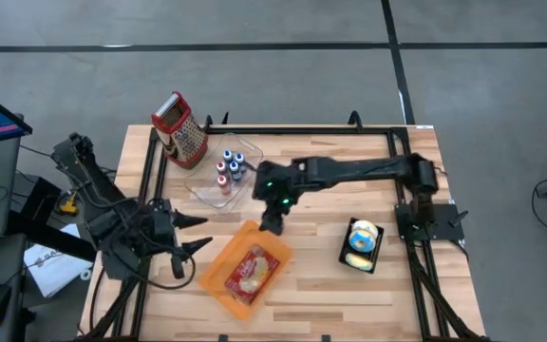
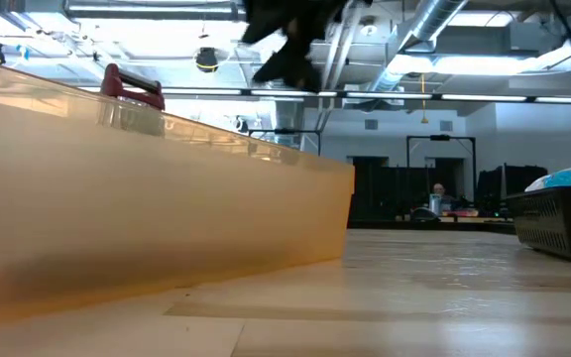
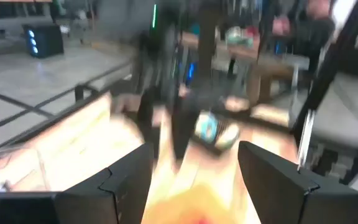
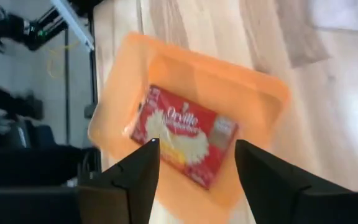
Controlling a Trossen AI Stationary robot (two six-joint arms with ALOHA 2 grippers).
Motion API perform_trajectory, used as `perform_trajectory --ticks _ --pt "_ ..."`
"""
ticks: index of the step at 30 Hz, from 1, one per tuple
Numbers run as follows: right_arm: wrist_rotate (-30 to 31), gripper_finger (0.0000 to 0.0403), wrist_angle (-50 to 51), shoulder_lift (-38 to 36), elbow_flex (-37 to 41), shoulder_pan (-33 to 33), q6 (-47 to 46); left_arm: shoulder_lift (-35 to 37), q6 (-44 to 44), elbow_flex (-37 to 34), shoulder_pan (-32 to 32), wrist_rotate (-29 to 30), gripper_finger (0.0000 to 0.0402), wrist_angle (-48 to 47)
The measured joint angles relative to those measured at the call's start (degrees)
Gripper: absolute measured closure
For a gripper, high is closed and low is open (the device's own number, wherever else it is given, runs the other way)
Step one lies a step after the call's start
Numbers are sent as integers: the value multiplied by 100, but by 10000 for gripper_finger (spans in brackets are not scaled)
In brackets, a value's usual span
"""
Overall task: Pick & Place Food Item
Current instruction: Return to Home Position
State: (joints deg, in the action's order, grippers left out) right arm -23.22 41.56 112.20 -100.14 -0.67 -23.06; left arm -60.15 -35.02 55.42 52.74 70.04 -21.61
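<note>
OK, I see red popcorn bag [image 1: 252, 270] in orange plastic bin [image 1: 214, 275]; right gripper [image 1: 272, 225] above its far edge, fingers released. Left gripper [image 1: 206, 234] left of bin, also released.

orange bin [image 2: 117, 198]: cut off left | black basket [image 2: 563, 223]: cut off right

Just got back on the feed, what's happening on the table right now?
The red popcorn bag lies in the orange bin, and the right gripper hovers open above the bin's edge, holding nothing. Donuts sit in the black basket. The left gripper waits open at the table's left side.
</note>
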Motion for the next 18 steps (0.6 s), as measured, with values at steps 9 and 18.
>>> perform_trajectory --ticks 9,18 --pt "557 206 800 -1305 694 -176 251 459 -1489 -197 -976 -1682 171 -3270" --pt "1181 221 -529 -2660 2246 -159 -971 2434 215 -2426 -2156 -3536 192 -186"
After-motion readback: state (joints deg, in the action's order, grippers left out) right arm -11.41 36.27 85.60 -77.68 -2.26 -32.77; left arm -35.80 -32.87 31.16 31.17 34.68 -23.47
